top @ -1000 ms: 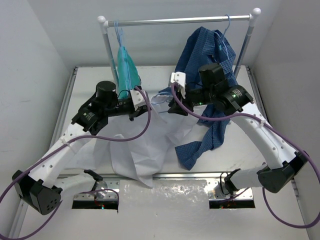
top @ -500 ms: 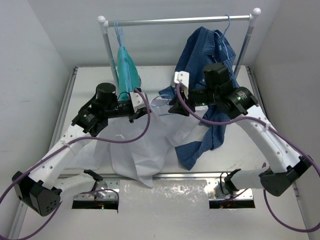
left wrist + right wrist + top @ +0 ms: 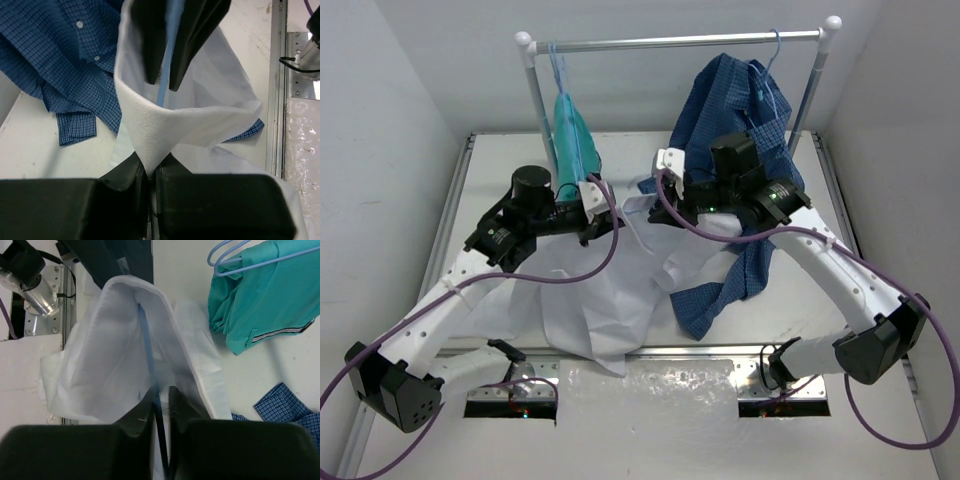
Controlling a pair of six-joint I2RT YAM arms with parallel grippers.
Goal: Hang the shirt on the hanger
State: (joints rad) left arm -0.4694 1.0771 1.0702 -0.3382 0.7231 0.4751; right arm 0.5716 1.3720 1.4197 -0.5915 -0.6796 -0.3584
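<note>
The white shirt (image 3: 605,290) lies spread on the table, with its collar lifted between my two grippers. My left gripper (image 3: 596,203) is shut on the collar edge; the left wrist view shows it (image 3: 150,167) pinching a fold of the shirt (image 3: 160,125). My right gripper (image 3: 665,195) faces it and is shut on the pale-blue hanger. In the right wrist view (image 3: 161,396) the hanger's wire (image 3: 146,340) runs up inside the shirt (image 3: 110,365). The wire also shows in the left wrist view (image 3: 166,65), between the right gripper's fingers. The rest of the hanger is hidden by fabric.
A clothes rail (image 3: 670,42) stands at the back. A teal-green garment (image 3: 572,135) hangs on it at the left. A dark blue checked shirt (image 3: 740,100) hangs at the right and trails down onto the table beside the white shirt. Metal table edges run along both sides.
My right gripper has shifted a little left and back, closer to the left gripper, still holding the hanger. The left gripper has hardly moved.
</note>
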